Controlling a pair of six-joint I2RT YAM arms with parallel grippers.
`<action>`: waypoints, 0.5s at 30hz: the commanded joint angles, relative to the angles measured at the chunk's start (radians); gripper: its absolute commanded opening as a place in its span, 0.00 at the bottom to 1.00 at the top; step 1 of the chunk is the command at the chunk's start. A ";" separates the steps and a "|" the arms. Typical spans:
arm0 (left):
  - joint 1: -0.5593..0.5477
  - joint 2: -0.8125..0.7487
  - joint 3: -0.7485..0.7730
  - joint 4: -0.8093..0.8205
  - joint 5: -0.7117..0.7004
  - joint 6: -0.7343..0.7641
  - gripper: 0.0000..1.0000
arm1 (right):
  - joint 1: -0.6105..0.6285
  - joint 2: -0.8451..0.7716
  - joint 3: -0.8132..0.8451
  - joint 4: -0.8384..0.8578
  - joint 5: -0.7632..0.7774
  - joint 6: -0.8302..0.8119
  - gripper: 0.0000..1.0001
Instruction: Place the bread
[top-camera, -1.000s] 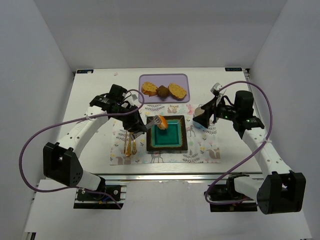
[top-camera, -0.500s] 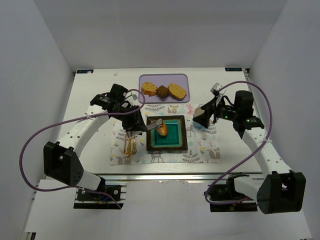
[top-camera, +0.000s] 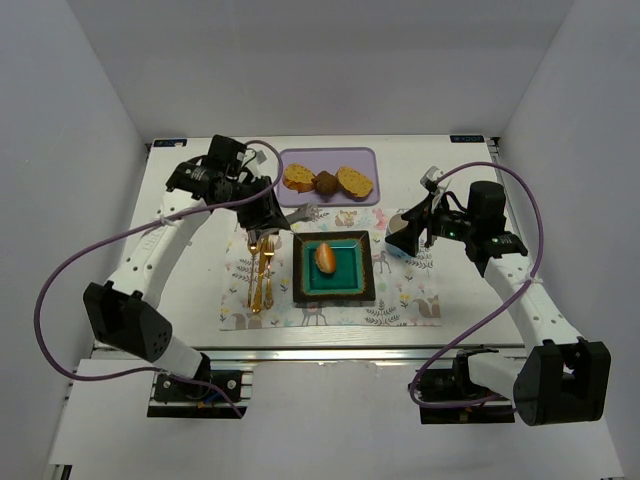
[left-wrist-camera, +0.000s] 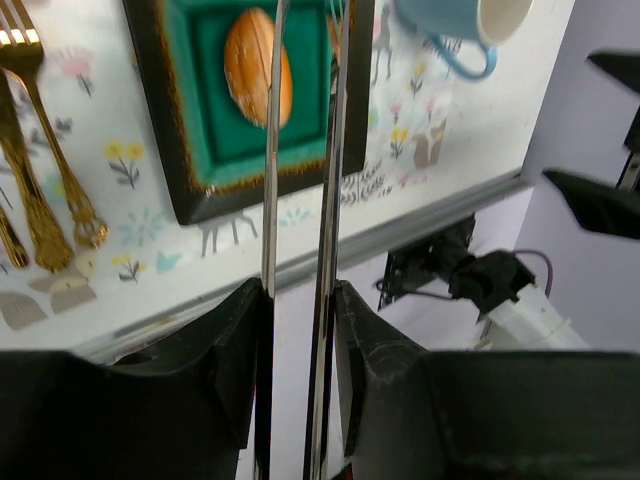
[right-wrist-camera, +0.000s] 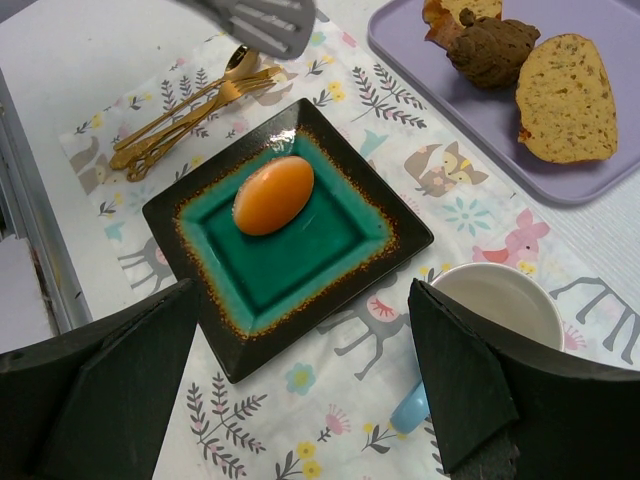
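The bread, a smooth orange roll (top-camera: 326, 257), lies free on the green square plate (top-camera: 300, 287); it also shows in the left wrist view (left-wrist-camera: 258, 65) and the right wrist view (right-wrist-camera: 273, 195). My left gripper (top-camera: 266, 205) is shut on metal tongs (left-wrist-camera: 335, 150), whose open tips (top-camera: 298, 213) hang above the mat just behind the plate's far left corner, apart from the bread. The tong tips also show in the right wrist view (right-wrist-camera: 265, 20). My right gripper (top-camera: 415, 232) is open and empty, hovering over the blue cup (top-camera: 398, 243) to the right of the plate.
A purple tray (top-camera: 300, 160) at the back holds two bread slices and a brown muffin. Gold forks and a spoon (top-camera: 258, 272) lie left of the plate on the patterned placemat (top-camera: 400, 300). The cup (right-wrist-camera: 500, 305) stands upright.
The tongs let go of the bread, which now rests on the plate. My left arm pulled up and back toward the tray with the tongs. The right arm has not moved.
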 joint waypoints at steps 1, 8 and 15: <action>0.022 0.059 0.073 0.060 -0.033 0.020 0.42 | -0.003 -0.003 0.025 0.010 -0.024 -0.012 0.89; 0.067 0.249 0.153 0.238 0.071 -0.090 0.43 | -0.003 -0.011 0.023 0.013 -0.023 -0.019 0.89; 0.107 0.311 0.144 0.339 0.198 -0.271 0.49 | -0.005 -0.021 0.009 0.022 -0.010 -0.016 0.89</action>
